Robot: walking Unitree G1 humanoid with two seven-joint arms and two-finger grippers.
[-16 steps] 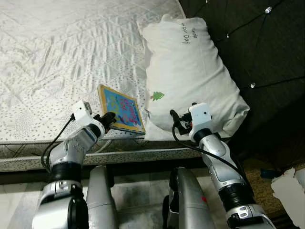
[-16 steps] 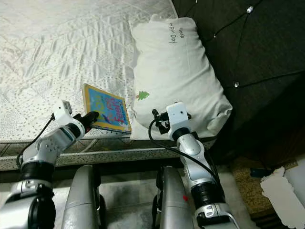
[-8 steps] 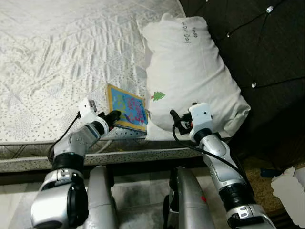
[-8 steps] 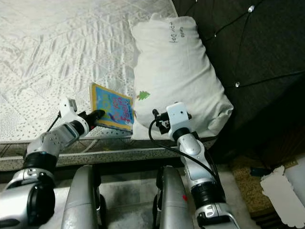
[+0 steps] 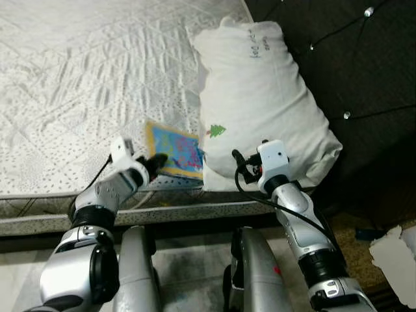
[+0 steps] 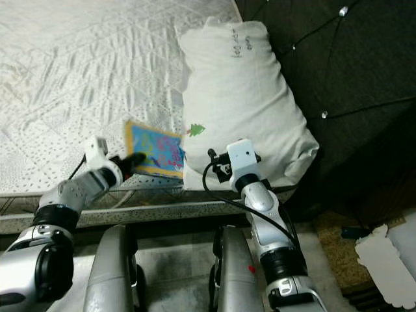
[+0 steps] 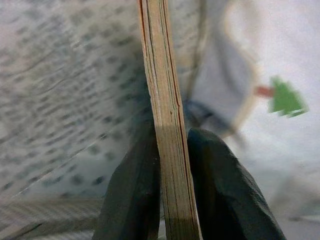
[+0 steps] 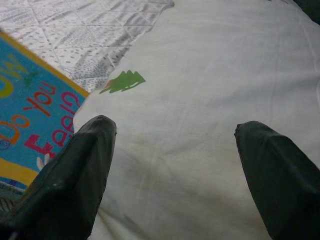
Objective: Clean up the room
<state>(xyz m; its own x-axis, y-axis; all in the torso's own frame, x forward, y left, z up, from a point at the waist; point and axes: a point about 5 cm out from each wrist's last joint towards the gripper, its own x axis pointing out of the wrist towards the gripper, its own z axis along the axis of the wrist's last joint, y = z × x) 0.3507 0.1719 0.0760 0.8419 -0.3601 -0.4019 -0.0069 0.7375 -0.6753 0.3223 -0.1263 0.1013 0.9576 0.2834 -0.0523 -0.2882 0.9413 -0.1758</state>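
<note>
a bedroom: quilted bed (image 5: 84,78), pillow (image 5: 260,104).

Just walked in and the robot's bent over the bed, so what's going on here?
The left gripper has its fingers shut on the edge of a colourful book lying near the edge of the bed, beside a white pillow. The right gripper hovers with its fingers spread over the pillow's near end, not gripping it.

book cover (image 8: 30,117) with red "you feel", pillow (image 5: 260,97) handwriting illegible
</note>
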